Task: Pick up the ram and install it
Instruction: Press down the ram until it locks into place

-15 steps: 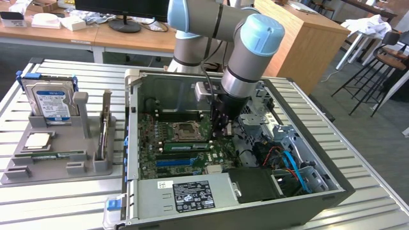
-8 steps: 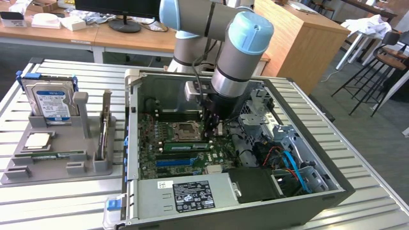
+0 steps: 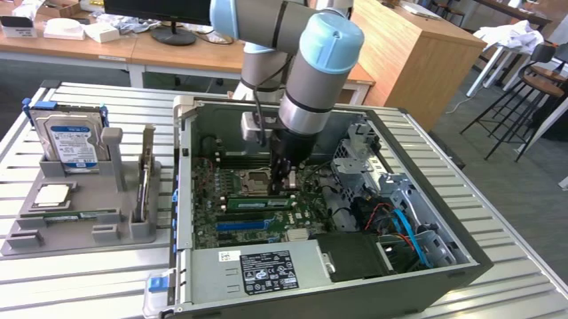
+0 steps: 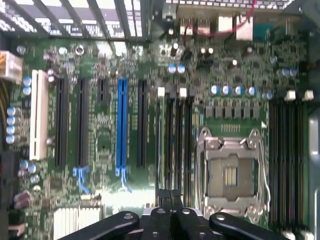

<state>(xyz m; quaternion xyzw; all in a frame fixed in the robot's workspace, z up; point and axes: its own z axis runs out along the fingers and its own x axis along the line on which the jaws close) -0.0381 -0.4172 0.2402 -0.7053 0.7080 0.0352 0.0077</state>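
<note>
1. The claw (image 3: 282,181) is fully closed with nothing visibly in it, low over the motherboard (image 4: 105,135) inside the open computer case (image 3: 461,259)
2. The ram (image 3: 259,203) stands in its slot beside the claw
3. Likely light, stiff, fragile: grip its long edges

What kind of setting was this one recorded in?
Probably a robotics lab or workshop: an open computer case on a slatted metal table, wooden desks behind, and stools at the exterior view's right.

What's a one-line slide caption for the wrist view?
Shut gripper poised above the motherboard, the ram seated upright in a slot beside the CPU socket.
</note>
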